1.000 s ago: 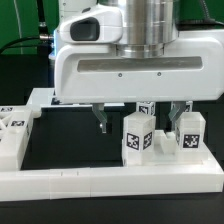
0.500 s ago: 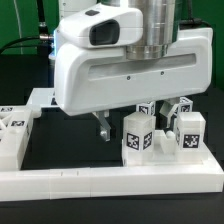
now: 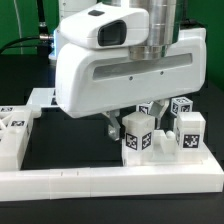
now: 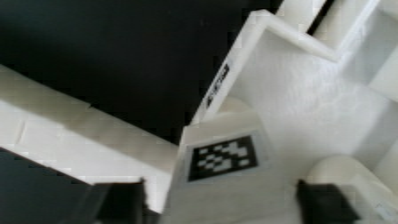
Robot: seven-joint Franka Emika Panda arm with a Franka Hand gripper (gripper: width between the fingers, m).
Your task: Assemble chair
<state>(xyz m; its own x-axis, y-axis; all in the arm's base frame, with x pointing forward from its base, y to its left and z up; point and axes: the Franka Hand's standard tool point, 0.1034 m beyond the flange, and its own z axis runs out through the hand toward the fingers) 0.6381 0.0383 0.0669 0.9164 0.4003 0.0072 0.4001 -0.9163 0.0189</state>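
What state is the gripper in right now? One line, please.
Gripper: jaws stand either side of the upright tagged chair block; whether they grip it cannot be told.

A broad, glossy white housing (image 3: 120,95) with rounded corners carries a dark grey recessed band (image 3: 125,66) (small dots sit along it). Above the housing rise a grey metal cylinder (image 3: 160,20) and a white pod (image 3: 80,25) with a dark oval window (image 3: 105,32); below it hang the dark fingers (image 3: 108,126) of the pincer (image 4: 228,198).

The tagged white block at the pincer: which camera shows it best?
The exterior view: the tagged white block stands there upright, nearly whole, its front tag clear, beside a second tagged block. The wrist view shows it from above only, close and blurred, one tag visible, within the pincer.
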